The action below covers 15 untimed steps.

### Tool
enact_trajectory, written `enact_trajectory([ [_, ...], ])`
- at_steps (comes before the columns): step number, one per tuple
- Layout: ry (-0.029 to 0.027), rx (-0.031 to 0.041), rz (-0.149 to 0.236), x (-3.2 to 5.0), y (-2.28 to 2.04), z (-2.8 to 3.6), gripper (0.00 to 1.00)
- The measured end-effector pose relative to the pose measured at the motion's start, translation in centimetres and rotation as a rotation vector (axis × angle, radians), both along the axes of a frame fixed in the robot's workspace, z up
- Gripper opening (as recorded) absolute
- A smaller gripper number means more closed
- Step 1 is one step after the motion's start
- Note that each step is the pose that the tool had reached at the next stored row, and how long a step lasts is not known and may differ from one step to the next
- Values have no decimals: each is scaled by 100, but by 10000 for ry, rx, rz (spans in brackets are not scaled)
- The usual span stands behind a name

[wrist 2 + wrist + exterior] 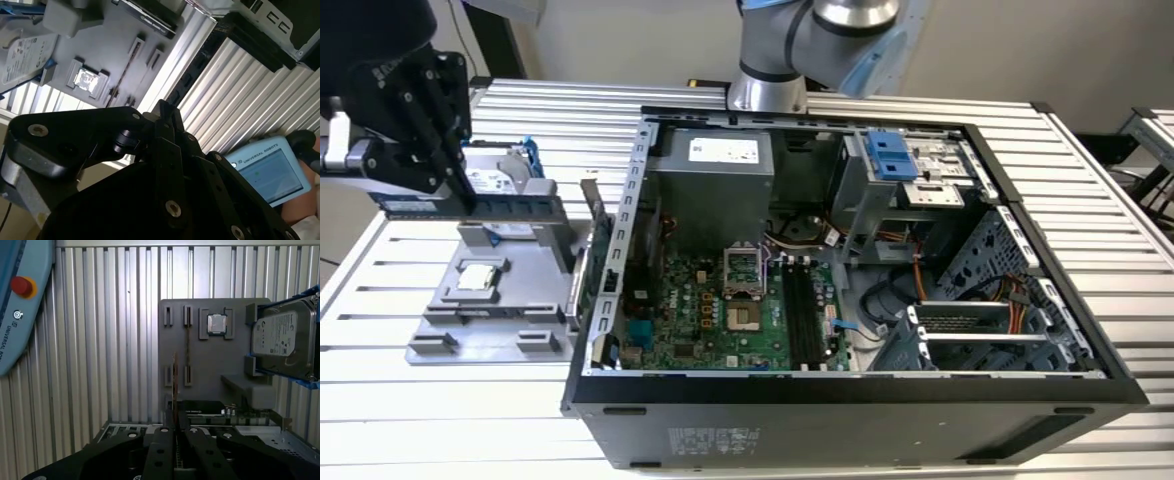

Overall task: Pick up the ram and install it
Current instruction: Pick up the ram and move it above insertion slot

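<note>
Now the long, thin blue circuit-board ram (pixel 175 382) is pinched edge-on in the black gripper's (pixel 175 426) closed jaws, over the grey parts tray (pixel 210 360), well apart from the open computer case (pixel 854 410).

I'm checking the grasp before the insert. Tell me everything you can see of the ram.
The ram is a long, thin board, seen edge-on in the first wrist view. The gripper has its fingers shut on its two faces, and it hangs over the grey tray. In the exterior view it looks blue and level.
</note>
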<state>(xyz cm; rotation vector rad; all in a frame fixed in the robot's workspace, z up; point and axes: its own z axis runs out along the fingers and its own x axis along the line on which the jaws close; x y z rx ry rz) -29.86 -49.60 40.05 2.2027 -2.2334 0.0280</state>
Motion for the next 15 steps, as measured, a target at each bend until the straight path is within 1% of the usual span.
enact_trajectory([
  [7,-1,2,0,123,0,0,0],
  [15,-1,2,-1,188,0,-1,0],
])
